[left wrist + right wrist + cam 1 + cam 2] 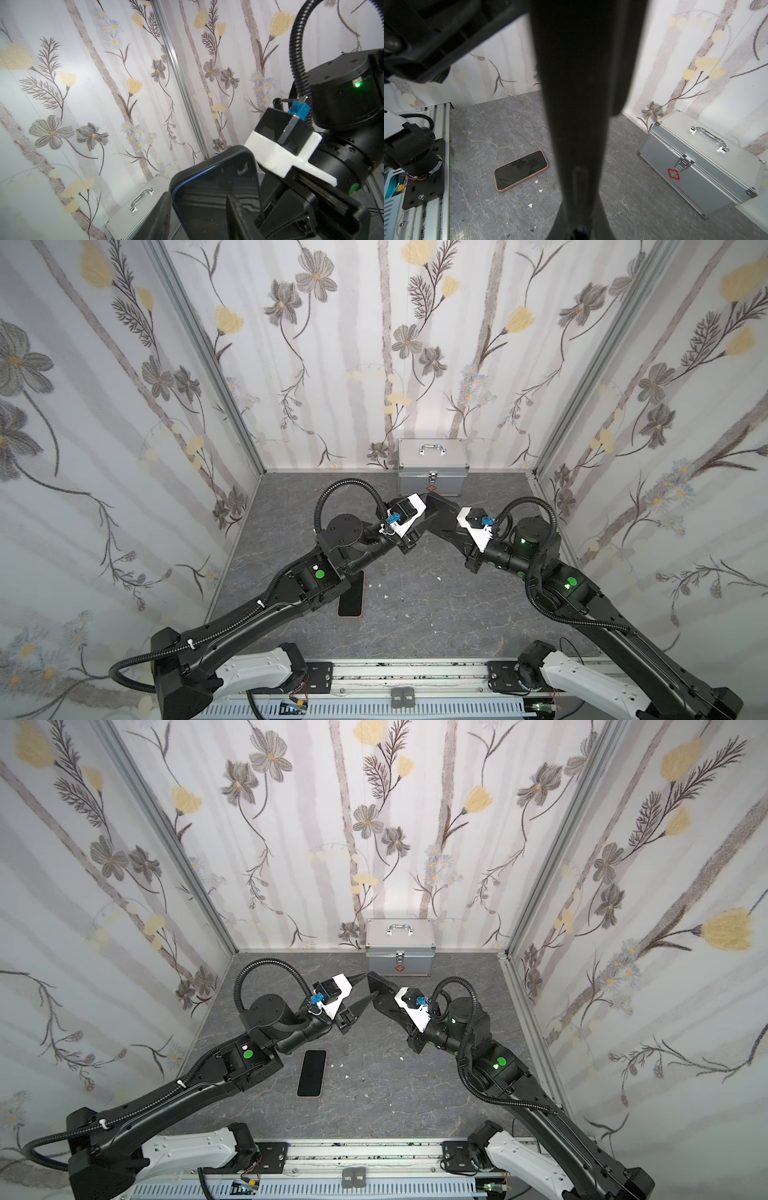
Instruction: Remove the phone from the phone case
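One phone [311,1073] lies flat and screen up on the grey table, with a pink rim and no case around it; it also shows in the right wrist view [521,170] and half under the left arm [351,599]. The black phone case [380,990] hangs in the air with another phone in it, and my right gripper [390,1009] is shut on it. The screen of that phone faces the left wrist camera [214,187]. My left gripper [365,992] is open at the case's free end. One finger [164,216] stands outside the case's rim, the other in front of the screen.
A silver aluminium box [399,948] with a handle and a red cross stands against the back wall, just behind the grippers. Small white crumbs [345,1076] lie near the phone on the table. Flowered walls close three sides. A metal rail [415,672] runs along the front.
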